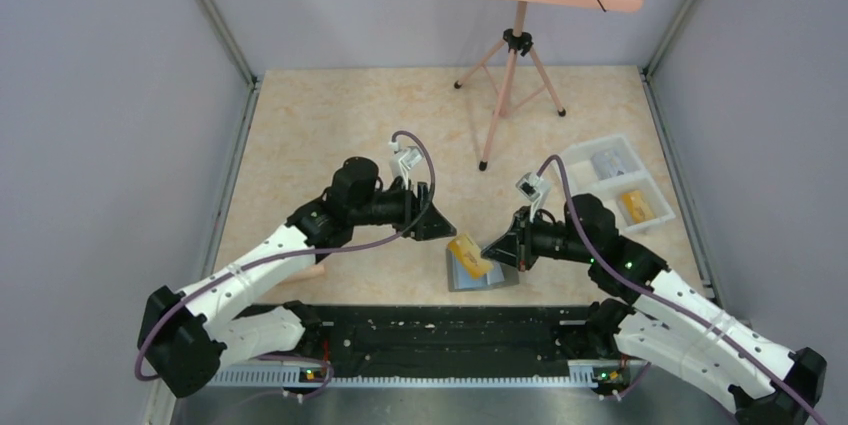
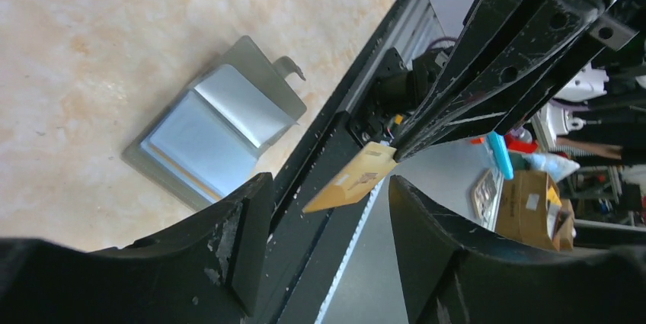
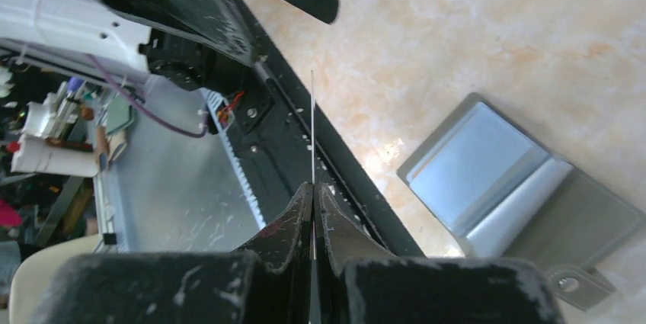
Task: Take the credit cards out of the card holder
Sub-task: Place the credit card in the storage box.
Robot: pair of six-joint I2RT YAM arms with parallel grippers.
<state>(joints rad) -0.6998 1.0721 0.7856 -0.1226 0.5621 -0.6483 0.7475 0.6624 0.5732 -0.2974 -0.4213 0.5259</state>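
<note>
Right gripper (image 1: 497,248) is clamped tight on one yellow-orange credit card (image 1: 469,256). It grips one end, and the long axis runs out past the tips toward the left gripper (image 1: 441,224). From my right wrist the card is edge-on, just a thin line. It hangs clear of the card holder (image 1: 486,276), which lies open and flat on the table (image 1: 330,115) with its pale pockets up, below and between both grippers by the near edge. Left gripper is spread wide and holds nothing; its tips flank the card's free end, no contact that I can see. White tray (image 1: 577,154) sits to the right with a grey card (image 1: 607,163) and a yellow card (image 1: 637,207) in it, and my right arm is nearer. Likely next move is to swing right and drop the card there. Can't tell if the pockets hold more.
</note>
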